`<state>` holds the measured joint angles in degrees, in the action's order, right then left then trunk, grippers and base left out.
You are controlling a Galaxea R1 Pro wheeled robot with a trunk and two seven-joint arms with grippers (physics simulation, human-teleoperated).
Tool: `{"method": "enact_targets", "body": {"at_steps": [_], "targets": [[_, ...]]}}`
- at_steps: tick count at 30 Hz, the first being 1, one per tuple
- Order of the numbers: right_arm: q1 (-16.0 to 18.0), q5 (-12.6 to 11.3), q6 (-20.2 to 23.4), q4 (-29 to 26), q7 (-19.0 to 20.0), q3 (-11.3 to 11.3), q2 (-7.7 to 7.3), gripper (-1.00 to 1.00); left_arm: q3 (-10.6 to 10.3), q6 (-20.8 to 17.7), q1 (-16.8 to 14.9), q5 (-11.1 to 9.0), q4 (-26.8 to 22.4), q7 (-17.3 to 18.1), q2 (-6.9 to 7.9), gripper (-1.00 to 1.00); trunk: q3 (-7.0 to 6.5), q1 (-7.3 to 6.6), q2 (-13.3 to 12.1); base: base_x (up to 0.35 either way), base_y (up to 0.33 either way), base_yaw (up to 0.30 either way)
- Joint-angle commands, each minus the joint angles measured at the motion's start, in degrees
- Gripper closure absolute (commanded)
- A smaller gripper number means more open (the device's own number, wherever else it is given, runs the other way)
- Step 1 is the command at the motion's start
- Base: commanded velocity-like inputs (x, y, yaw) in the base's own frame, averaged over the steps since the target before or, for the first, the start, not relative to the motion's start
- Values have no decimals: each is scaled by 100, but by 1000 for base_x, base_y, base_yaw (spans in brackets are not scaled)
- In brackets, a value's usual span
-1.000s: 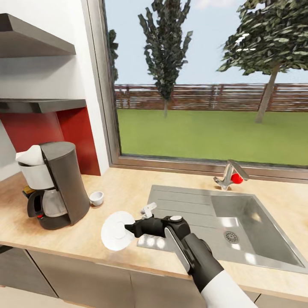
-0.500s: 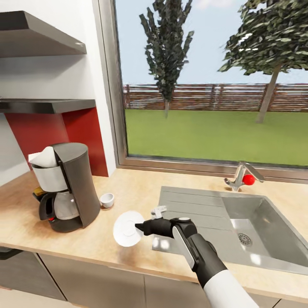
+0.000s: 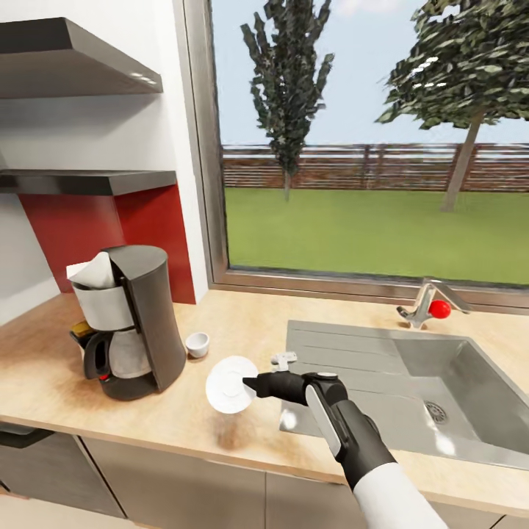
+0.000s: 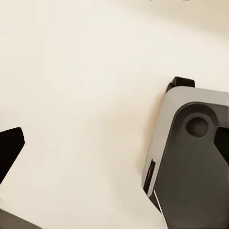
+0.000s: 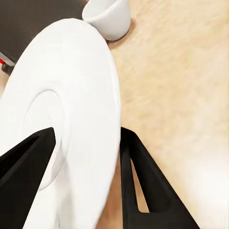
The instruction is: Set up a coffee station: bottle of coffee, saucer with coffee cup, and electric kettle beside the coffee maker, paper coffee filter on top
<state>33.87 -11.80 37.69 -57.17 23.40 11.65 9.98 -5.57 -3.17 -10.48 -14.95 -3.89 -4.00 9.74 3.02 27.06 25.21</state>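
Right gripper (image 3: 250,383) pinched the saucer (image 3: 230,384) by its rim, tilted, held just above the countertop (image 3: 242,323). Risk: thin edge grip could slip, or the saucer could knock the coffee cup (image 3: 197,344) while being set down. Saucer was plain white, glossy, with a shallow centre ring. Beyond stood the coffee maker (image 3: 139,319), paper filter (image 3: 92,273) on top. Left gripper: cannot tell.

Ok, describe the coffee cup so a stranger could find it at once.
Start at the dark coffee maker on the wooden counter, left of the sink. The cup stands on the counter just beside it, toward the window. It is small, white and upright, unlike the flat white saucer that the right gripper holds up nearby.
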Motion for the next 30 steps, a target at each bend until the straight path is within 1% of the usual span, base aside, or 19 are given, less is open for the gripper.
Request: {"method": "enact_targets", "body": {"at_steps": [1, 3, 4, 9, 17, 20, 26, 30], "targets": [[5, -32, 37, 61, -2, -2, 1, 100, -49, -34, 0, -53, -12, -19, 2, -100, 13, 4, 12, 100, 185, 0], [5, -35, 37, 296, -2, -3, 1, 100, -54, -34, 1, -53, -8, -21, 2, -100, 13, 4, 12, 121, 236, 0], [5, -39, 34, 527, -2, -7, 1, 100, -57, -34, 2, -52, -7, -22, 2, -100, 13, 4, 12, 66, 130, 0], [5, -41, 29, 737, -2, -6, 1, 100, -58, -34, 16, -52, -6, -22, 2, -100, 13, 4, 12, 22, 42, 0], [5, -46, 28, 909, -2, -3, 1, 100, -58, -33, 61, -52, -10, -22, 9, -100, 13, 4, 12, 12, 36, 0], [5, -49, 28, 915, -2, -4, 1, 100, -54, -28, 63, -58, -13, -22, 12, -100, 13, 4, 12, 105, 158, 0], [5, -50, 28, 918, -2, -5, 1, 100, -56, -26, 64, -61, -15, -22, 10, -100, 13, 4, 12, 212, 245, 0], [5, -48, 28, 919, -2, -5, 1, 100, -63, -26, 64, -57, -15, -22, 4, -100, 13, 4, 12, 61, 63, 0]]}}
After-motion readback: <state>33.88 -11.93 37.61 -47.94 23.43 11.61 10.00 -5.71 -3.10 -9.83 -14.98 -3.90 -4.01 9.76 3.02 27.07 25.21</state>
